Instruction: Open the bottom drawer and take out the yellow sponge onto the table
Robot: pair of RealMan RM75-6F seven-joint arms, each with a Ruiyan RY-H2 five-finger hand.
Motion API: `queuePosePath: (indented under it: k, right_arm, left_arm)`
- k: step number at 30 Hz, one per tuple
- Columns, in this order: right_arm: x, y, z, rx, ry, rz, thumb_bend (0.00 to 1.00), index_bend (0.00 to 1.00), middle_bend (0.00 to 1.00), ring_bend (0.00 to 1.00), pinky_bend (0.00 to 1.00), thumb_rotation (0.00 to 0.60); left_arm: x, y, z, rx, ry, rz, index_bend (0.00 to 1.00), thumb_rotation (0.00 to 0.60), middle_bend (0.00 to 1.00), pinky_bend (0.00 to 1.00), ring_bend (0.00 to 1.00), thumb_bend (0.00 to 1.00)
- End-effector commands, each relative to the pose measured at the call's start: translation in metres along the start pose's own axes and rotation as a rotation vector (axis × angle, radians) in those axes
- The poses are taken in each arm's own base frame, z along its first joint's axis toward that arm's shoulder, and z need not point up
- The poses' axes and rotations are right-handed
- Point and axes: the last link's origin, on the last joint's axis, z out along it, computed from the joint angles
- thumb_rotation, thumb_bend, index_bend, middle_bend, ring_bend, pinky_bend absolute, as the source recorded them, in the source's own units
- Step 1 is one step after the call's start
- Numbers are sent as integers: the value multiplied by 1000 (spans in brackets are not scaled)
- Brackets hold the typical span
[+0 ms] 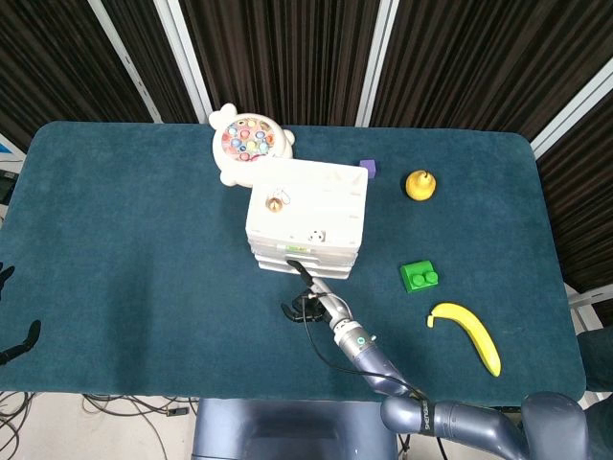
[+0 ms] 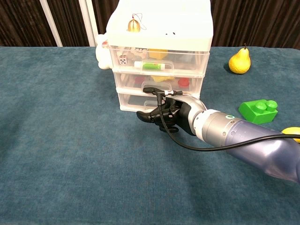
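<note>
The blue counter point(image 1: 134, 240) carries a white three-drawer unit point(image 2: 159, 56) with its bottom drawer point(image 2: 136, 100) closed; the yellow sponge cannot be made out inside. The right hand point(image 2: 169, 113) sits just in front of that drawer, fingers point(image 2: 149, 116) curled inward, holding nothing visible; whether they hook the handle is unclear. The left hand point(image 1: 8, 326) barely shows at the counter's edge, so its state cannot be told. To the right lie a banana point(image 1: 467, 333), green block point(image 2: 258, 110) and pear point(image 2: 239, 61).
</note>
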Motion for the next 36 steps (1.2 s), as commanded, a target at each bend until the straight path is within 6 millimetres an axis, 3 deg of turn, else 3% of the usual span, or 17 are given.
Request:
queuePosePath:
  k: [1,36]
  right_arm:
    - [0,-1,1,2,-3,2,472,0,999,1000,1000,600]
    - [-11,1,-10,20,-106,29,477,0,1000,1000,1000,600]
  left_arm:
    - [0,0,0,0,-2,1,34,600,0,0,0,357]
    - [-1,-1,0,10,-10,7,34,600,0,0,0,357]
